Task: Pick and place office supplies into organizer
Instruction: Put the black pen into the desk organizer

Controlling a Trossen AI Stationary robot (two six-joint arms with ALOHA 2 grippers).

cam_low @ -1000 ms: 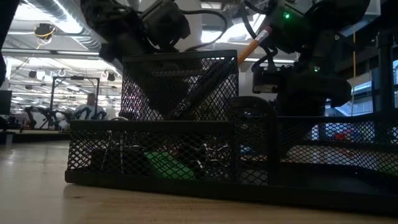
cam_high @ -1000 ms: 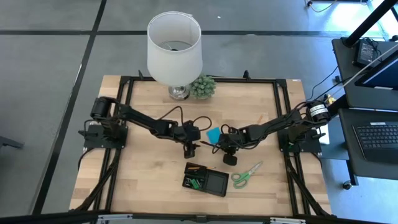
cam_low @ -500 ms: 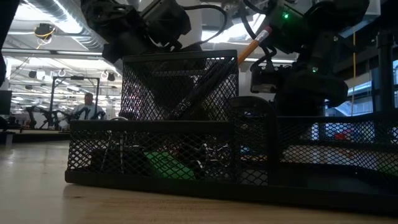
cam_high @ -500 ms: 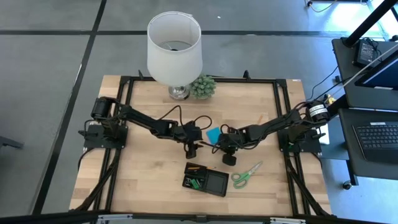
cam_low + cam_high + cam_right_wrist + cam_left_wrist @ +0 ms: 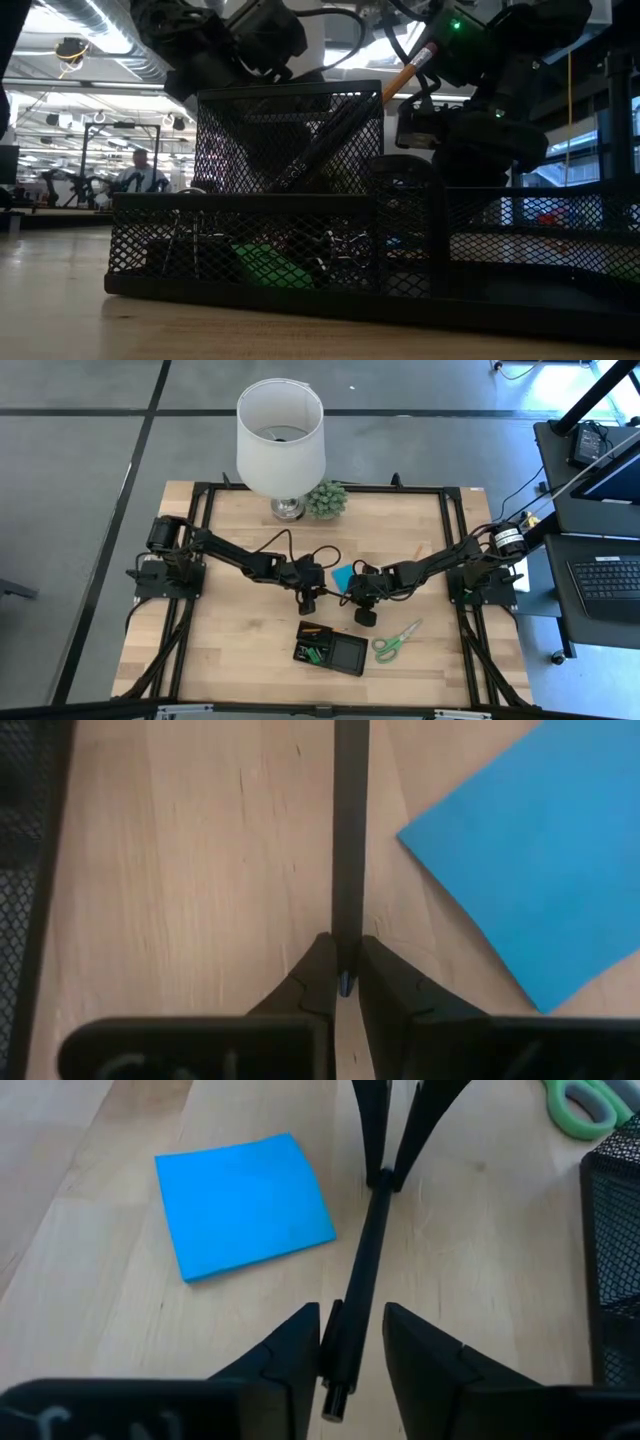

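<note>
Nearest the front edge of the pale wooden table [image 5: 230, 650] sits the low black wire-mesh organizer [image 5: 331, 648], its taller pen cup already holding a black pen and an orange pencil [image 5: 404, 72] that leans out over the rim, with small clips and a green piece [image 5: 262, 265] lying in the low front compartment. Just beside it, toward the right arm's side, lie the green-handled scissors [image 5: 395, 641], flat on the wood.

A little further back, near the middle of the table, both arms meet over one slim black pen [image 5: 362, 1276] held up above the boards. The left hand [image 5: 353, 1342] straddles one end of it, its two dark fingers [image 5: 290, 1348] set on either side of the barrel with narrow gaps showing, so it stands partly open and is not yet clamped. The right hand [image 5: 343, 967] has the other end pinched tight between its fingertips [image 5: 318, 970], closed on the pen. Just beside the pen, flat on the table and not touching it, is the blue square sticky-note pad [image 5: 243, 1202].

At the far edge stand a white lamp with a cylindrical shade [image 5: 281, 432] and, next to it, a small green potted plant [image 5: 326, 499]. In the room beyond, a person [image 5: 137, 176] is visible.
</note>
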